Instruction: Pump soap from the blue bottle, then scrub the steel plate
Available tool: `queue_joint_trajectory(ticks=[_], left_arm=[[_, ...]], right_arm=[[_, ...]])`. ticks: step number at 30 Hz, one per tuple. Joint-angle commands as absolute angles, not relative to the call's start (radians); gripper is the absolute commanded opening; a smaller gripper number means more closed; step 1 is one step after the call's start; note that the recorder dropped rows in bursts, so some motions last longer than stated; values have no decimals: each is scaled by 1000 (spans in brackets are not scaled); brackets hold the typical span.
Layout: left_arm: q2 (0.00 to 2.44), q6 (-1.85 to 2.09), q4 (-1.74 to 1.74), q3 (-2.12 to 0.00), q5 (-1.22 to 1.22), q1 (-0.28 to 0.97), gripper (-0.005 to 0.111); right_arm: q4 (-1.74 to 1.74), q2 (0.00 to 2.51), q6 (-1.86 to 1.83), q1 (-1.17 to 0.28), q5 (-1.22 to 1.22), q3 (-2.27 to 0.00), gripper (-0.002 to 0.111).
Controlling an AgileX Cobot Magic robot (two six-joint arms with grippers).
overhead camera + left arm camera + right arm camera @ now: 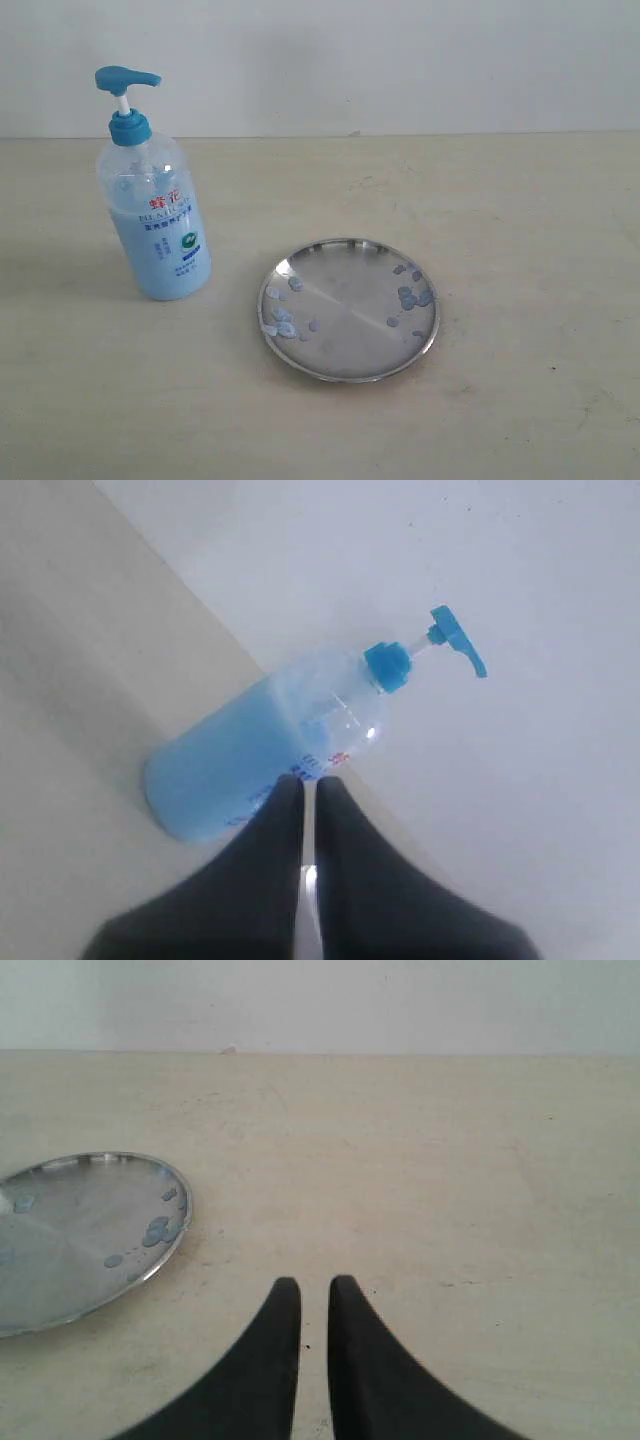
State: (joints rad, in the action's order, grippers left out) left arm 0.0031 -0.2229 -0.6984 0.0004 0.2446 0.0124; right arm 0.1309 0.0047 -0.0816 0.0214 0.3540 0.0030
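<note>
The blue bottle [155,215] stands upright at the left of the table, its pump head [125,80] raised and the spout pointing right. The steel plate [349,308] lies flat to its right, dotted with pale-blue soap blobs [411,295] near both sides of its rim. Neither gripper appears in the exterior view. In the left wrist view my left gripper [309,781] is shut with nothing in it, short of the bottle [262,750]. My right gripper [314,1284] is shut and empty over bare table, apart from the plate [85,1235].
The beige table [500,200] meets a plain white wall [400,60] at the back. Nothing else stands on the table.
</note>
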Motion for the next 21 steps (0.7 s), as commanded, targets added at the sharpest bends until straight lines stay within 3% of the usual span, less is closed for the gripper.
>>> queue_joint_trajectory(ticks=[1,4,7,10,12,15,17,21], left_arm=[[0,-132,-656,0,0,11,4],[13,-66,-648,-10,-365,11,4],[181,48,-490,-131,-320,11,4],[448,46,-114,-250,-200,11,4],[609,30,0,-282,-342,11,4],[859,-29,-33,-284,-622,11,4],[991,-111,-30,-249,-626,13,4],[1225,-243,91,-101,-923,102,4]], right_arm=[[128,0,-85,19,341,0,0],[128,0,-85,19,341,0,0],[128,0,-85,19,341,0,0],[128,0,-85,19,341,0,0],[128,0,-85,19,341,0,0],[128,0,-85,19,341,0,0],[128,0,-85,19,341,0,0],[128,0,-85,19,341,0,0]])
